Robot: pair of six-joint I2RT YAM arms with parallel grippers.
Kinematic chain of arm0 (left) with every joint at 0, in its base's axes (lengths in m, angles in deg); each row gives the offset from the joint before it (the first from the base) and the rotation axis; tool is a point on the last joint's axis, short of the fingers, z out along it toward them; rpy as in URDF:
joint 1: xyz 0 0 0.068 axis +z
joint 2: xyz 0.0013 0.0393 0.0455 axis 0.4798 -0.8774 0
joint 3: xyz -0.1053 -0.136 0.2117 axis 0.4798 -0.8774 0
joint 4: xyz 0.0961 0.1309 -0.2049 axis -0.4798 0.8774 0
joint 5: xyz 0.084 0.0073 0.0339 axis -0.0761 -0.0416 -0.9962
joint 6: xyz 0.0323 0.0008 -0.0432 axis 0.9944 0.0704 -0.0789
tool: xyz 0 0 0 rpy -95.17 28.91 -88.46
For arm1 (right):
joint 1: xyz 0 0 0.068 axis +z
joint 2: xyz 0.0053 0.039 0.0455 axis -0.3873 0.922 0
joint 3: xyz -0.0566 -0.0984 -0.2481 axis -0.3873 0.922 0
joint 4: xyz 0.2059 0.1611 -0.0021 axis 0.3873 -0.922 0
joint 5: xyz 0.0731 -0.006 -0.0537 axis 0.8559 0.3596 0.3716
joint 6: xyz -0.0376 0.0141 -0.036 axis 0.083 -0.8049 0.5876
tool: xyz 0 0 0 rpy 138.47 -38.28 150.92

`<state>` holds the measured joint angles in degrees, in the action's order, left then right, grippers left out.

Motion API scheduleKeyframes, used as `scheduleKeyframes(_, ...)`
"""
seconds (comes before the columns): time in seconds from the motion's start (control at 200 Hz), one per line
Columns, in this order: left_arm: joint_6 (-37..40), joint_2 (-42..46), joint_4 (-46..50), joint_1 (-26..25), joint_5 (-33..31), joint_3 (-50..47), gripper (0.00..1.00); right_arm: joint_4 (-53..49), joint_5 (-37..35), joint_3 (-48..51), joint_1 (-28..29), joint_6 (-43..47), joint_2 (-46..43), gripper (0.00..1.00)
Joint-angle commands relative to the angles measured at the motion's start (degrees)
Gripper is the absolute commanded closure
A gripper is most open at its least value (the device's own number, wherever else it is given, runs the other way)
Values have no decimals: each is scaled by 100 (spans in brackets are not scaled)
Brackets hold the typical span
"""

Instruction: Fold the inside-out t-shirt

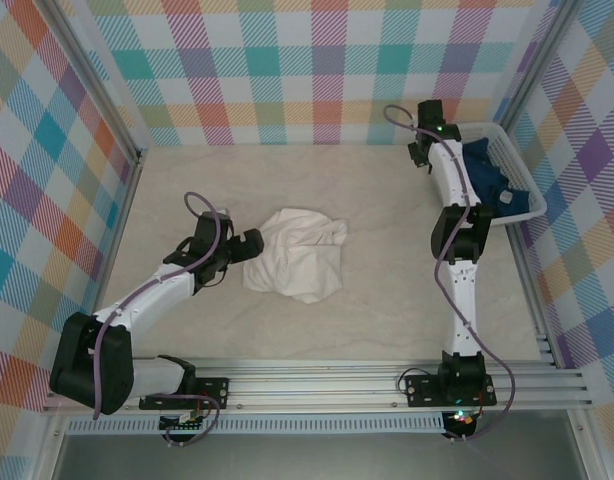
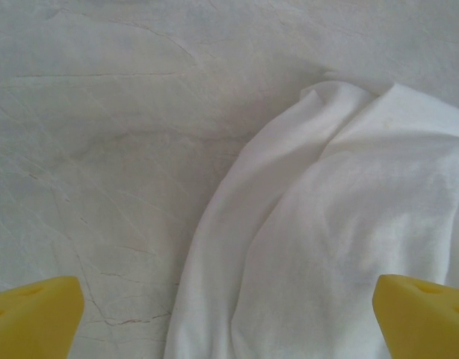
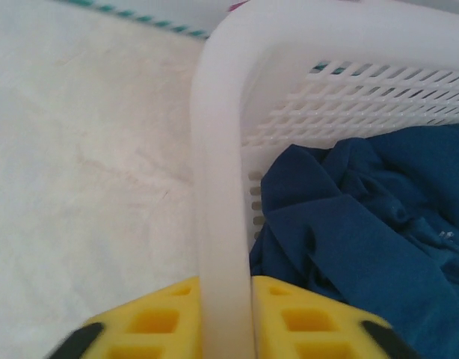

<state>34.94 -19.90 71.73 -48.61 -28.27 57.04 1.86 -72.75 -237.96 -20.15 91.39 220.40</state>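
The inside-out t-shirt (image 1: 297, 255) lies crumpled in a white heap at the middle of the table. My left gripper (image 1: 249, 243) hovers at its left edge, open, its yellow fingertips (image 2: 35, 314) spread wide over the cloth's folded border (image 2: 349, 224) with nothing between them. In the left wrist view that gripper (image 2: 229, 321) straddles both bare table and fabric. My right gripper (image 1: 449, 145) is at the back right. Its yellow fingers (image 3: 162, 321) are shut on the white rim of the basket (image 3: 222, 149).
The white mesh basket (image 1: 525, 170) stands in the back right corner and holds a dark blue garment (image 1: 487, 175), (image 3: 349, 224). Plaid walls enclose the table on three sides. A metal rail runs along the near edge.
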Motion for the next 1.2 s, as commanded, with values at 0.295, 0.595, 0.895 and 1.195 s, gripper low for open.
scheduleKeyframes(0.295, 312, -229, 27, -142, 1188, 206, 7, 2251, 2192, 4872, 1401, -528, -3594, 25)
scheduleKeyframes(0.595, -13, -394, 87, 43, 657, -152, 14, 2522, 2427, 7779, 2658, -1311, -5322, 24)
scheduleKeyframes(0.895, -88, -138, 342, 48, 367, -473, 13, 2739, 3177, 8163, 3020, -1215, -5226, 23)
scheduleKeyframes(1.195, -6, -86, 272, 37, 517, -328, 15, 2665, 2275, 6624, 1376, -1651, -3680, 32)
